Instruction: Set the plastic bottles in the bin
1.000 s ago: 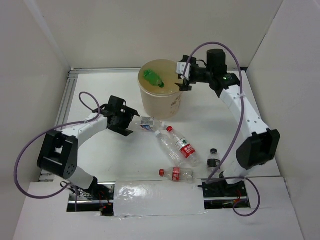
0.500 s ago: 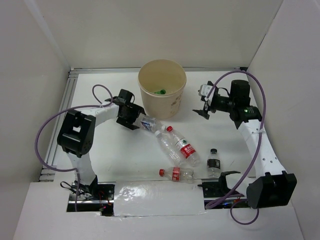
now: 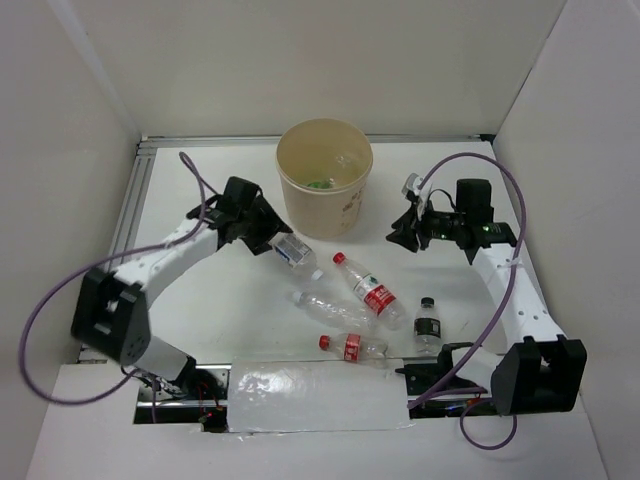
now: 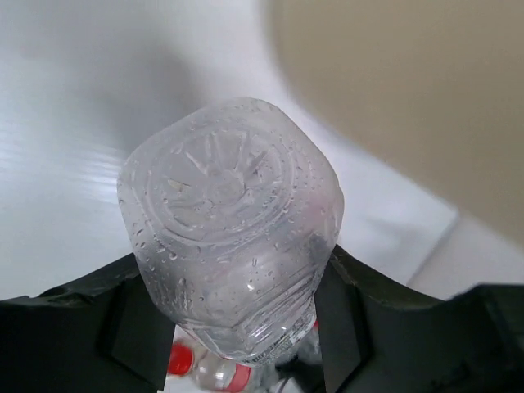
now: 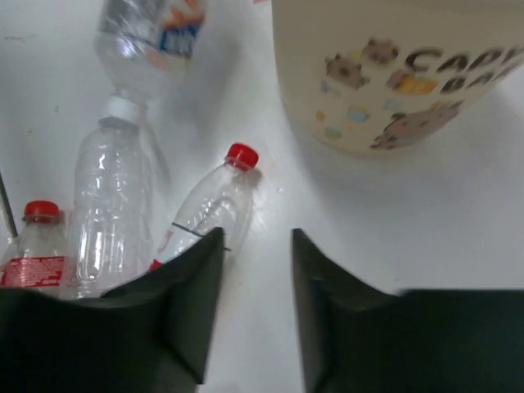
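- Top view: the bin [image 3: 330, 212] stands midway along the worktop's [image 3: 200, 320] far edge, with a green bottle [image 3: 320, 184] inside it.
- The left gripper [image 3: 278, 242] grips a clear bottle [image 3: 296, 256] just beside the bin's near-left side. Four more bottles sit toward the near edge, among them a black-capped bottle [image 3: 428, 325].
- The right gripper [image 3: 405, 230] hangs to the right of the bin.
- Left wrist view: the clear bottle's base is clamped between both fingers [image 4: 115, 327].
- Right wrist view: the jaws are narrowly apart and empty above bare worktop. A red-capped bottle [image 5: 214, 209] lies near them.
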Controlling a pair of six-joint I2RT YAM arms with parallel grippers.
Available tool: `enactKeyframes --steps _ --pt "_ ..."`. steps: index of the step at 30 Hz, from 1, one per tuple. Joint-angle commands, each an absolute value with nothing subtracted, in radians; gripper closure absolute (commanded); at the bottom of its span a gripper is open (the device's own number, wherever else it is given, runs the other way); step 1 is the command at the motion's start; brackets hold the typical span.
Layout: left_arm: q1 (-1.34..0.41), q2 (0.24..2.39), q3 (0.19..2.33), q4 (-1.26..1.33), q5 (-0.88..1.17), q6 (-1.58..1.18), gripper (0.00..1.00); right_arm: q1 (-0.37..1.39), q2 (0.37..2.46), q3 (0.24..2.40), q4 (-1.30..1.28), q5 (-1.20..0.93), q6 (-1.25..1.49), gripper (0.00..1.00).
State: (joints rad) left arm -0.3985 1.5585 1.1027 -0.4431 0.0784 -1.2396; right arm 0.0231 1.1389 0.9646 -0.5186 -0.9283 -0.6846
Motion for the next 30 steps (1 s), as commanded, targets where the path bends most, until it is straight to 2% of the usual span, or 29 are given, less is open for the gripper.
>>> enactKeyframes --steps 1,3,6,7,9,14,16,18,19,20,22,23,25,30 --pt "-0.490 1.307 1.124 -0.362 0.023 -0.994 0.95 0.017 1.152 0.908 -0.548 -0.940 -0.549 0.60" --pt "-0.503 1.201 1.135 -0.292 0.037 -0.884 0.95 0.029 1.152 0.871 -0.525 -0.940 -0.511 0.62" --pt "-0.525 1.169 1.205 -0.177 0.045 -0.798 0.91 0.057 1.181 0.853 -0.515 -0.940 -0.462 0.43" --pt "-0.535 1.169 1.228 -0.123 0.034 -0.769 0.91 0.072 1.198 0.853 -0.515 -0.940 -0.444 0.35" --pt "-0.544 1.202 1.309 -0.069 0.018 -0.750 0.88 0.086 1.218 0.853 -0.515 -0.940 -0.433 0.27" --pt "-0.587 1.432 1.549 -0.009 -0.131 -0.663 0.82 0.127 1.285 0.882 -0.566 -0.902 -0.423 0.18" --pt "-0.597 1.501 1.646 0.003 -0.197 -0.644 0.70 0.146 1.296 0.882 -0.566 -0.902 -0.404 0.15" --pt "-0.609 1.595 1.731 0.003 -0.282 -0.608 0.66 0.155 1.296 0.882 -0.529 -0.891 -0.367 0.13" --pt "-0.609 1.626 1.767 -0.036 -0.316 -0.607 0.61 0.170 1.296 0.882 -0.529 -0.868 -0.358 0.13" --pt "-0.618 1.656 1.801 -0.063 -0.360 -0.589 0.49 0.170 1.307 0.891 -0.519 -0.853 -0.338 0.13" --pt "-0.618 1.736 1.891 -0.130 -0.402 -0.560 0.34 0.204 1.316 0.891 -0.502 -0.803 -0.315 0.12" --pt "-0.618 1.753 1.908 -0.184 -0.432 -0.548 0.10 0.215 1.325 0.878 -0.465 -0.778 -0.278 0.12" --pt "-0.618 1.764 1.919 -0.201 -0.443 -0.520 0.01 0.248 1.336 0.855 -0.439 -0.718 -0.258 0.12" --pt "-0.618 1.694 1.870 -0.186 -0.453 -0.470 0.00 0.339 1.407 0.831 -0.350 -0.565 -0.181 0.11"
